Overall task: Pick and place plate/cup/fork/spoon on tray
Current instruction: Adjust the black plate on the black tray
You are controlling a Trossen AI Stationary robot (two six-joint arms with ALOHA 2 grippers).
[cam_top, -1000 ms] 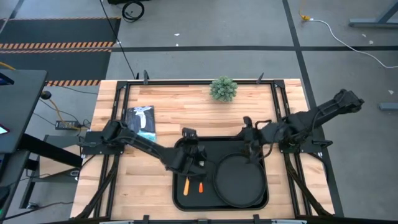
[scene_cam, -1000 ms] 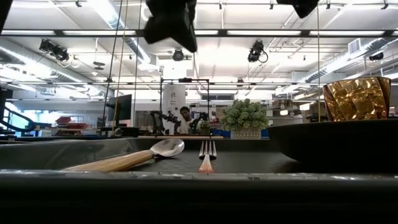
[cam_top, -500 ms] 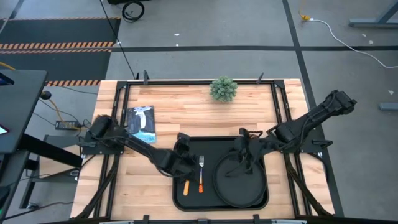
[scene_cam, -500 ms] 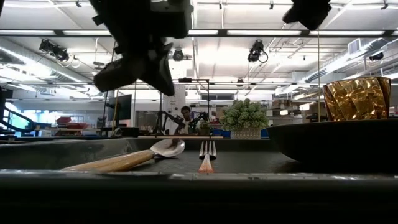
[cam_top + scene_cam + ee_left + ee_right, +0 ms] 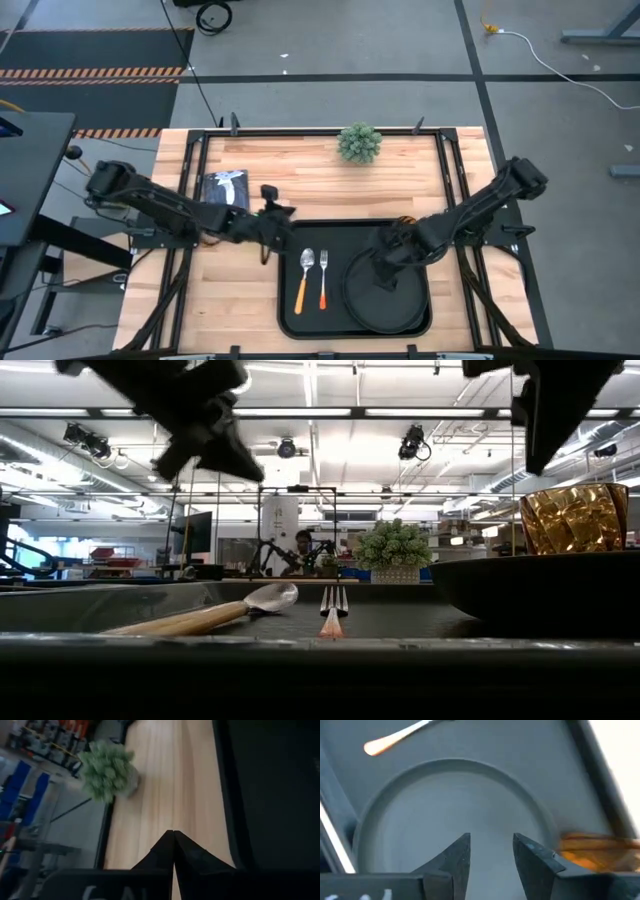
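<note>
A large black rectangular tray (image 5: 290, 320) with rounded corners lies on a pale wooden bench (image 5: 200, 290), and on the tray an orange-handled spoon (image 5: 303, 278) and an orange-handled fork (image 5: 323, 279) lie side by side beside a round black plate (image 5: 385, 300). The translucent amber cup (image 5: 575, 517) stands on the tray just behind the plate. The right gripper (image 5: 489, 857) hangs over the plate with jaws parted and holding nothing, while the left gripper (image 5: 173, 851), jaws pressed together and empty, sits over bare bench just off the tray's edge, on the spoon's side.

Wooden table (image 5: 300, 190): black tray (image 5: 340, 318) near front edge, small potted plant (image 5: 359, 143) at back, booklet (image 5: 227, 194) left.
</note>
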